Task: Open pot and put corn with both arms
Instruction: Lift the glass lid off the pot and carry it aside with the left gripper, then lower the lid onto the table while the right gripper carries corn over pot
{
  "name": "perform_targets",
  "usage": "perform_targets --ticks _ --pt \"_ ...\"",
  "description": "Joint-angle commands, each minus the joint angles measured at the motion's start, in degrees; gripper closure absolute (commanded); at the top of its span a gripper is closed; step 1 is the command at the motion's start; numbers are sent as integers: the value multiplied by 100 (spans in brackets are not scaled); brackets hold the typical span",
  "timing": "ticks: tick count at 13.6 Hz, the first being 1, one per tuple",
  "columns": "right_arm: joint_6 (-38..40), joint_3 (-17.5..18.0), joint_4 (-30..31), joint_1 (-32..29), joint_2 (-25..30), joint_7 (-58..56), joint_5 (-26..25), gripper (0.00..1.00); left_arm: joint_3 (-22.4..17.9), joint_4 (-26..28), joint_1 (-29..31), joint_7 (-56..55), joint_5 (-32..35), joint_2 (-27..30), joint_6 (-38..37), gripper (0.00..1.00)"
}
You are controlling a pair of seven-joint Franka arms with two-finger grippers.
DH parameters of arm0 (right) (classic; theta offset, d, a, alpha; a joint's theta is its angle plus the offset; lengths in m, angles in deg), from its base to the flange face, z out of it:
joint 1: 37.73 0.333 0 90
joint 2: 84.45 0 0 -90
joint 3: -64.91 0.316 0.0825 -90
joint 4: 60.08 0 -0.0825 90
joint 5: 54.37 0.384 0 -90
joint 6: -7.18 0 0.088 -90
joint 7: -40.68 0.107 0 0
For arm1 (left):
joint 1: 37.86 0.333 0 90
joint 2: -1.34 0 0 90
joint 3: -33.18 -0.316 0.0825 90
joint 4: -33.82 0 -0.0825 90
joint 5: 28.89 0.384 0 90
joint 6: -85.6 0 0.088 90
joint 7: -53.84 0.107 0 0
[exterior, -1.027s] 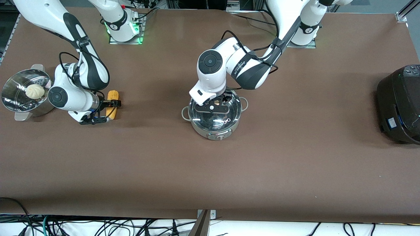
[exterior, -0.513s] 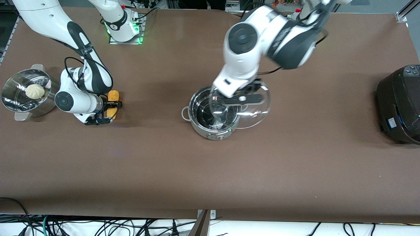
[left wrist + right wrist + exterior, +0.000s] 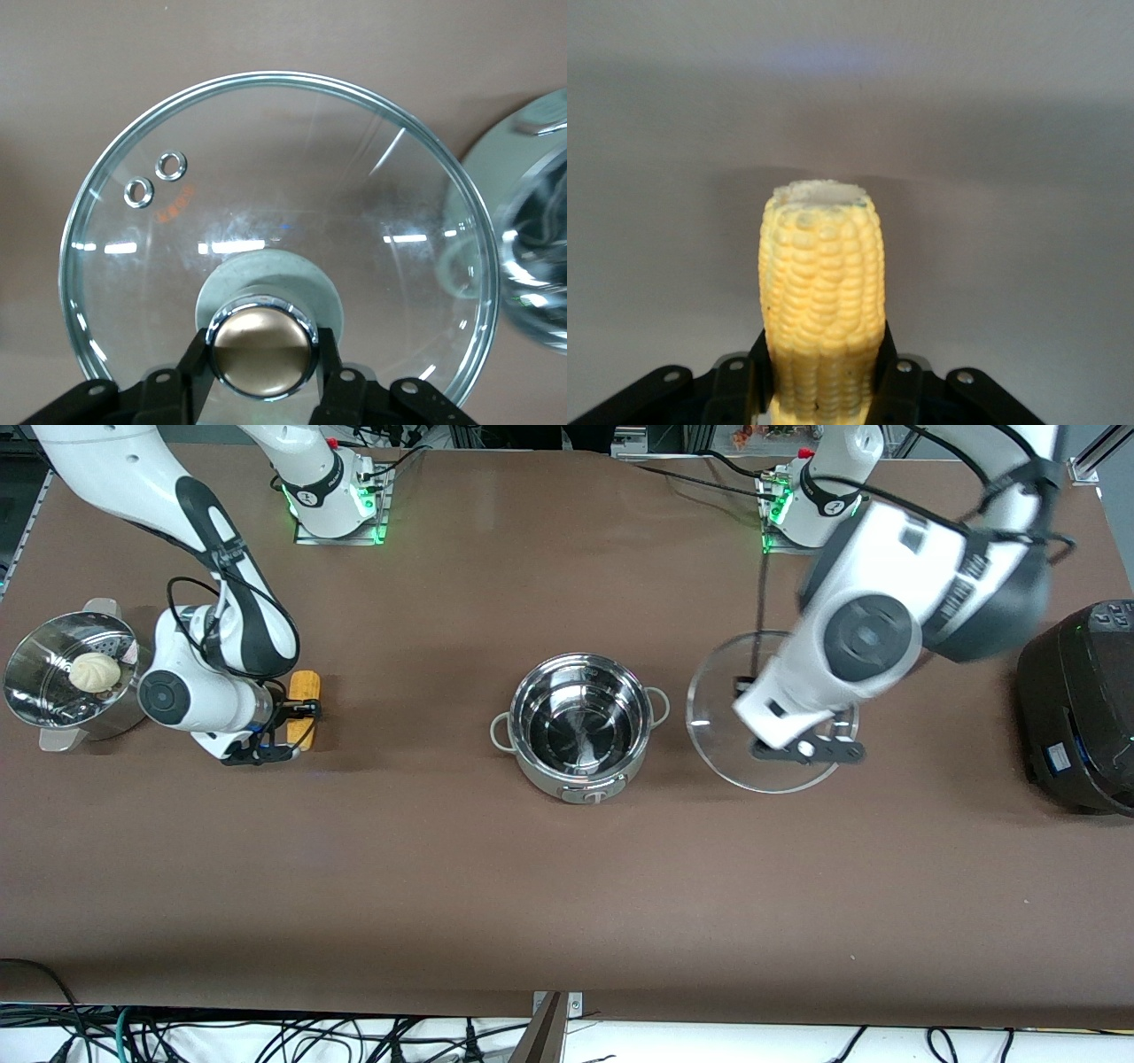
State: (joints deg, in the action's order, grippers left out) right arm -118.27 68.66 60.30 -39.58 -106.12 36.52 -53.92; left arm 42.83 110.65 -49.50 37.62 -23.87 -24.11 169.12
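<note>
Gripping the lid point(image 3: 766, 713) by its knob point(image 3: 263, 344), your left gripper point(image 3: 802, 749) hovers beside the pot point(image 3: 578, 726); your right gripper point(image 3: 282, 731) clamps the corn point(image 3: 303, 707).

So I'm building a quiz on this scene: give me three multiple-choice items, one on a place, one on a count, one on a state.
1. Where is the lid?
A. on the pot
B. held by the left gripper beside the pot, toward the left arm's end
C. in the steamer

2. How many small holes does the lid have?
A. two
B. four
C. none

3. What is the right gripper doing?
A. hanging open over the pot
B. shut on the bun
C. shut on the corn

Answers:
1 B: the left gripper clamps the knob, and the pot stands uncovered.
2 A: two ringed holes show in the left wrist view.
3 C: the right gripper has its fingers against both sides of the corn.
</note>
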Motion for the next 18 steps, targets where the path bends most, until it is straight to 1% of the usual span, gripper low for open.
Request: perform_targets --ticks 1,2,3,5,7,8,10,11,12,15,16,18 --pt "1001 344 -512 -8 689 56 113 99 108 926 442 794 218 461 565 92" --pt "1362 502 -837 -8 717 265 174 99 108 1504 600 1092 358 698 1039 91" --pt "1740 756 -1215 1 717 676 175 99 117 2119 723 1217 394 918 1618 91" --pt "2286 1397 -1944 53 656 1528 175 99 108 3315 900 1244 403 1209 2830 90" --pt "2350 1926 -2342 263 577 2477 166 99 108 4065 1110 1280 412 1201 3799 89" --pt "2306 2015 -2483 517 481 2969 157 99 108 4329 1163 1341 403 1149 4169 89" --pt "2149 1998 -2851 1402 165 3988 87 99 108 4734 1339 1420 403 973 4907 86" --pt "2017 1990 -3166 1764 -124 4480 43 99 108 4779 1340 1420 403 912 4998 82" --pt "1946 1989 -3518 2028 -449 4877 -114 99 108 4780 1340 1420 403 902 4998 72" --pt "1946 1972 -4529 2750 -1381 5687 -598 99 108 4771 1348 1429 403 937 4894 5" --pt "1937 1972 -4671 2839 -1549 5785 -694 99 117 4736 1348 1429 403 964 4780 0" --pt "1788 1972 -4681 2866 -1726 5804 -801 99 117 4701 1348 1420 394 1086 4613 0"
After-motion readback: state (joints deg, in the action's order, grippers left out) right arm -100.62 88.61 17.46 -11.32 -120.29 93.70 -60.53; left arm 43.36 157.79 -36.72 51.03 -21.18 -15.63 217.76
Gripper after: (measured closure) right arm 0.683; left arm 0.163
